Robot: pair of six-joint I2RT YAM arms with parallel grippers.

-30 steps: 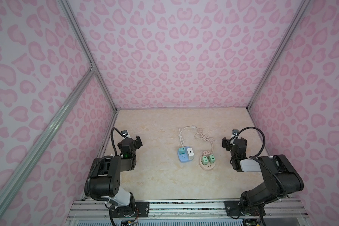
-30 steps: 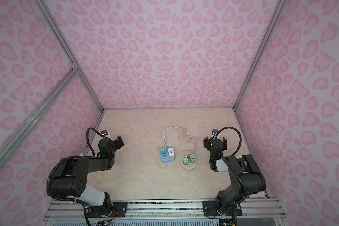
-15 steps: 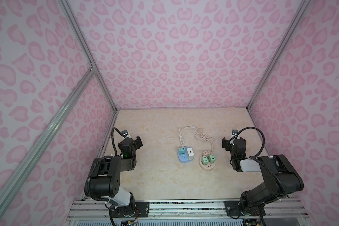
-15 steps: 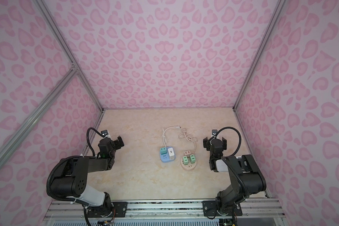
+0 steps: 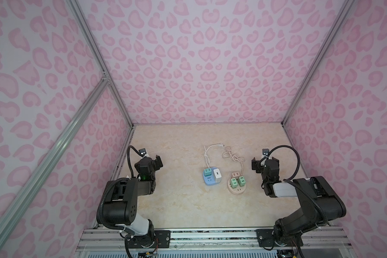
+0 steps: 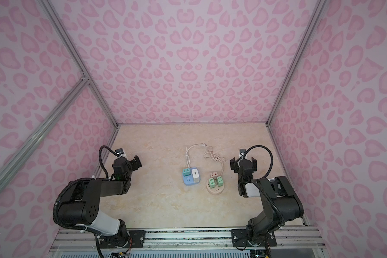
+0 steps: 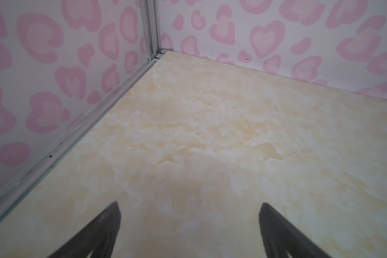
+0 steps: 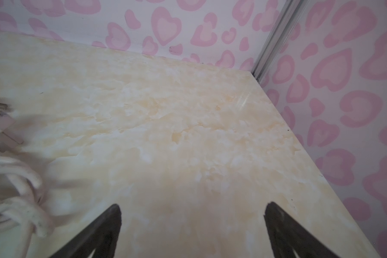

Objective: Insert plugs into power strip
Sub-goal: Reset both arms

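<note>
Shows teal plug [image 5: 207, 172], white plug [image 5: 217, 175] on blue strip [image 5: 209, 181]; tan plug [image 5: 235, 174], two green plugs [image 5: 234, 182] on round strip [image 5: 239, 190], seemingly seated. Shows left gripper [image 7: 189, 204], right gripper [image 8: 192, 204] spread, empty, parked aside. Risks missing a half-seated plug: depth unreadable from above.

- No word, brand or number can be read anywhere from where I stand.
- The white plug [image 5: 217, 175] sits in the blue power strip [image 5: 209, 182], about midway between the left and right edges of the surface [image 5: 177, 201]. It has 1 small dark mark on top, too small to make out.
- The 2 mint green plugs [image 5: 234, 182] [image 5: 241, 180] on the round tan power strip [image 5: 238, 190] show dark marks too, equally unreadable.
</note>
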